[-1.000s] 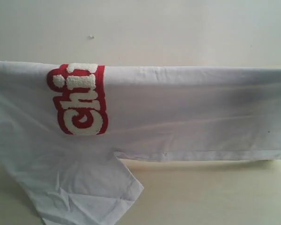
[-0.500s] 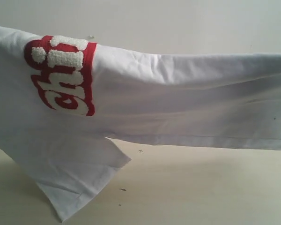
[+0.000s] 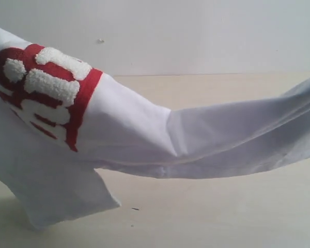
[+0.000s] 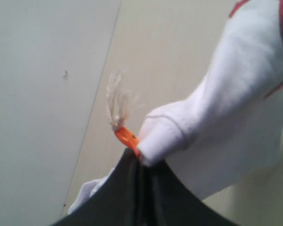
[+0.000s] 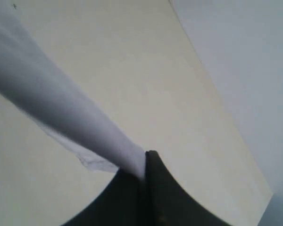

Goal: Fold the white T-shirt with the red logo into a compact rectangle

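The white T-shirt (image 3: 144, 134) hangs in the air above the table, stretched between both grippers, which are outside the exterior view. The red logo (image 3: 46, 88) with its fluffy white letters shows at the upper left, tilted. One sleeve (image 3: 62, 196) dangles down to the table at lower left. In the left wrist view my left gripper (image 4: 140, 157) is shut on the white T-shirt (image 4: 236, 108) at the ribbed neck, beside the orange neck tag (image 4: 127, 138). In the right wrist view my right gripper (image 5: 145, 162) is shut on a bunched edge of the white T-shirt (image 5: 61, 99).
A pale wooden table (image 3: 222, 212) lies under the shirt, with a white wall (image 3: 196, 31) behind it. Small dark specks (image 3: 135, 208) mark the tabletop near the hanging sleeve.
The shirt has risen at the left and sagged in the middle. The logo has moved up and left and tilted. The sleeve has swung left, and more of the table shows behind.
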You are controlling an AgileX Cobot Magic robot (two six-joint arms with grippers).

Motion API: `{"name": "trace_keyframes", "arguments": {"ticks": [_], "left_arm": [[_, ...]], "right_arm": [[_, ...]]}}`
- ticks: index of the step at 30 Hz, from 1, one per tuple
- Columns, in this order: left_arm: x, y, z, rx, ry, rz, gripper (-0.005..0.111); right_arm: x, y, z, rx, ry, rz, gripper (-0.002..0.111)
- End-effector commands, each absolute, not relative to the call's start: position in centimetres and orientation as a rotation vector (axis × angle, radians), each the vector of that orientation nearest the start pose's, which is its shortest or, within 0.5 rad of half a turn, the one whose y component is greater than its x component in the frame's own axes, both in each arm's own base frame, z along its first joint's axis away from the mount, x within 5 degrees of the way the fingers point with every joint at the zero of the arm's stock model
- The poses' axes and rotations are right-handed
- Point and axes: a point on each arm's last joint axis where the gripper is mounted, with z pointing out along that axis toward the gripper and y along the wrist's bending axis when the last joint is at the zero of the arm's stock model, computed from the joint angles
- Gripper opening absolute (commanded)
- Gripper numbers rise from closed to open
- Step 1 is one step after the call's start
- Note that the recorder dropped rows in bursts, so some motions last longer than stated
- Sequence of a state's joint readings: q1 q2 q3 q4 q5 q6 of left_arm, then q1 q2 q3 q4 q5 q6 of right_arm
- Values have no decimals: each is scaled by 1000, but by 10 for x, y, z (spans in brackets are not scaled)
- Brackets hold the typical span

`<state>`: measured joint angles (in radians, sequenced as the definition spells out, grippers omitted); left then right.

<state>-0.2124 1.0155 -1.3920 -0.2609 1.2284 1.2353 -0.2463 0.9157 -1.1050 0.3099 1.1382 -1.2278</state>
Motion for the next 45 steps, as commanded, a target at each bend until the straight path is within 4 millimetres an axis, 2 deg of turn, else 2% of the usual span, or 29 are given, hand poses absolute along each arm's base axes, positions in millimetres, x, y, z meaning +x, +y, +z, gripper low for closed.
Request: {"name": "trace_keyframes", "arguments": {"ticks": [1, 5, 12, 19, 21, 25, 32, 35, 38, 42, 45], "left_arm": [[127, -58, 463, 1461, 1685, 141, 0], [103, -52, 465, 1394, 1701, 154, 0], [60, -48, 475, 1294, 1631, 7, 0], [29, -35, 480, 1170, 1618, -107, 0], [23, -33, 477, 1119, 1647, -172, 0], [16, -29, 464, 1136, 1648, -191, 0], [2, -21, 429, 1156, 1677, -229, 0], [-5, -16, 418, 1120, 1698, -254, 0], [-5, -15, 407, 1125, 1719, -239, 0], [8, -16, 384, 1176, 1796, -148, 0], [23, -14, 359, 1231, 1872, 2, 0]], "right_arm": [[134, -2, 403, -1042, 2120, -216, 0], [122, 3, 407, -986, 2127, -194, 0], [98, 13, 415, -816, 2121, -121, 0], [71, 24, 421, -817, 2038, -58, 0], [63, 24, 422, -798, 2030, -46, 0], [51, 28, 424, -801, 1994, 24, 0], [37, 32, 424, -724, 1996, 196, 0], [38, 35, 416, -691, 2038, 281, 0], [46, 36, 396, -711, 2114, 271, 0], [58, 31, 360, -734, 2250, 178, 0], [65, 27, 336, -754, 2344, 97, 0]]}}
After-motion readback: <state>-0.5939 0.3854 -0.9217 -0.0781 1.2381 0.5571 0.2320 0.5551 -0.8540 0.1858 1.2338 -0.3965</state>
